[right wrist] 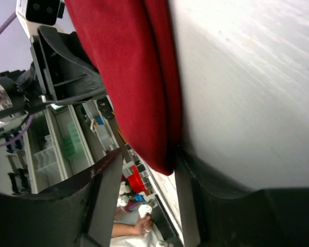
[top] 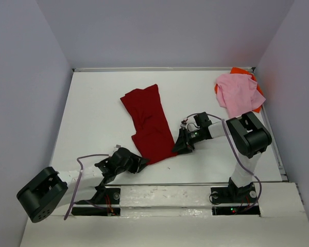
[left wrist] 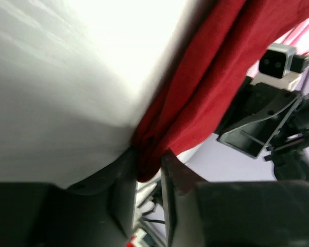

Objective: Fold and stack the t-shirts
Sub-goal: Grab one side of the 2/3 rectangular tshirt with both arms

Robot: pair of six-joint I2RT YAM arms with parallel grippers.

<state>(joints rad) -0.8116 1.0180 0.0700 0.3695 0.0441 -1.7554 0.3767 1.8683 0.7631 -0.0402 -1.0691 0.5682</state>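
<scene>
A white table [top: 92, 103] sits inside pale lavender walls [top: 26, 77], with the dark red t-shirt [top: 149, 123] lying mid-table as a long, rumpled strip that runs from far-left to near-right.

At the shirt's near-left corner, the left gripper [top: 139, 163] has its jaws drawn narrow. In its wrist view a bunched edge of the red cloth fills the gap, and both fingers [left wrist: 122, 195] touch it, so it is pinched.

At the shirt's near-right corner is the right gripper [top: 183, 145]. Its jaws are spread, with the folded hem hanging between them and lying against one finger [right wrist: 188, 195] only.

Well to the far right of the red shirt, the light pink t-shirt [top: 237, 92] is heaped on the bright orange t-shirt [top: 240, 70].
</scene>
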